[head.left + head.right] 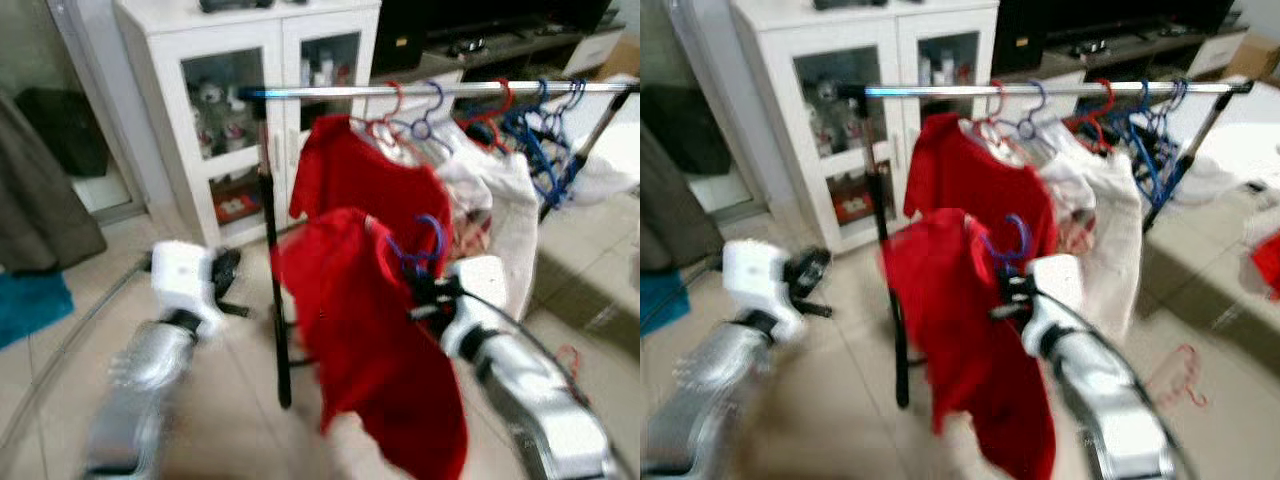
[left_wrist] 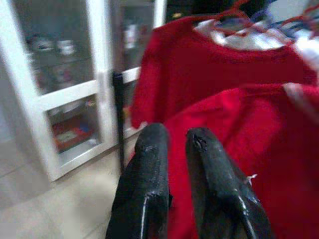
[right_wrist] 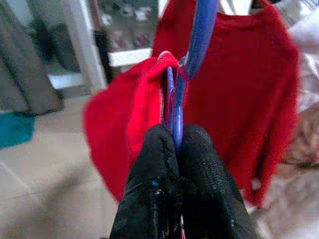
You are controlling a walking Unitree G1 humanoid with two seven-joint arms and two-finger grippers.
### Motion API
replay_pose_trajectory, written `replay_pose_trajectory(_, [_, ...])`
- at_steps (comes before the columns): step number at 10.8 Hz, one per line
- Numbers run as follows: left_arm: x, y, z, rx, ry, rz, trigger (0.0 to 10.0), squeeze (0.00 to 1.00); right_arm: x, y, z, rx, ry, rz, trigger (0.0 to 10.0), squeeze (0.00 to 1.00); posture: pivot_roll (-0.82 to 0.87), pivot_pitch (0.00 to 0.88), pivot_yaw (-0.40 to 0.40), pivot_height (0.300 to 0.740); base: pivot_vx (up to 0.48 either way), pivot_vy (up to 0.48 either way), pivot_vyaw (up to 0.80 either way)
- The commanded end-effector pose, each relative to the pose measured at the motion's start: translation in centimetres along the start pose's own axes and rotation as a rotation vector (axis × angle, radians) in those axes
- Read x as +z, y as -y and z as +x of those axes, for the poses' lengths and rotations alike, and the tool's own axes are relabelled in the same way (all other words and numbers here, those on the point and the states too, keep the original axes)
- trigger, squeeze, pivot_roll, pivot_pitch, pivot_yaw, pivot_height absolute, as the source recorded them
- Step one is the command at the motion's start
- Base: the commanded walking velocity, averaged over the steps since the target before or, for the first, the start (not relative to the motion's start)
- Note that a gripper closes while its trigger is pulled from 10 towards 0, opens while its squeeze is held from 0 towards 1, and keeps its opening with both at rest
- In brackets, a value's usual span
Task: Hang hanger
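Silver arms, white wrists, black-fingered right gripper (image 3: 177, 149).

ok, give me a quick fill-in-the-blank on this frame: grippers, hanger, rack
1. The right gripper is shut on a ____ hanger.
2. The shirt on that hanger is ____.
3. The left gripper holds ____.
4. The hanger's hook is ____ the metal rail, not on it.

Missing words: blue; red; nothing; below

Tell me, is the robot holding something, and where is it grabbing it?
The right gripper pinches the blue hanger with the red shirt just below the hook. The left gripper holds nothing.
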State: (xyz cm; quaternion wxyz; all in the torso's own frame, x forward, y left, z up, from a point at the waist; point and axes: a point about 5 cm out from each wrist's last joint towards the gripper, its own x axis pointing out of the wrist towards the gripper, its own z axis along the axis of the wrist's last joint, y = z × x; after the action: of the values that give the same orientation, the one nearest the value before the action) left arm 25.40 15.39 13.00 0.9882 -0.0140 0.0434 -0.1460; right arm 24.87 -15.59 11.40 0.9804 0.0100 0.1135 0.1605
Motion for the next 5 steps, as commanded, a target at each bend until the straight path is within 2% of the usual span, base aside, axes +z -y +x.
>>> replay_pose_trajectory(1, [0.38,-0.7,-0.37,0.027,0.008,0.02,10.0,0.0,1.17,-0.26,0.3,0.014,0.049,-0.002,10.0,0.0,0.11,0.011,-0.025,0.74,0.36,0.0,0.0])
replay_pose_trajectory(5, [0.18,-0.41,-0.62,0.022,0.008,0.021,10.0,0.0,1.8,-0.2,0.65,0.017,0.068,-0.033,10.0,0.0,0.11,0.0,-0.045,0.74,0.357,0.0,0.0])
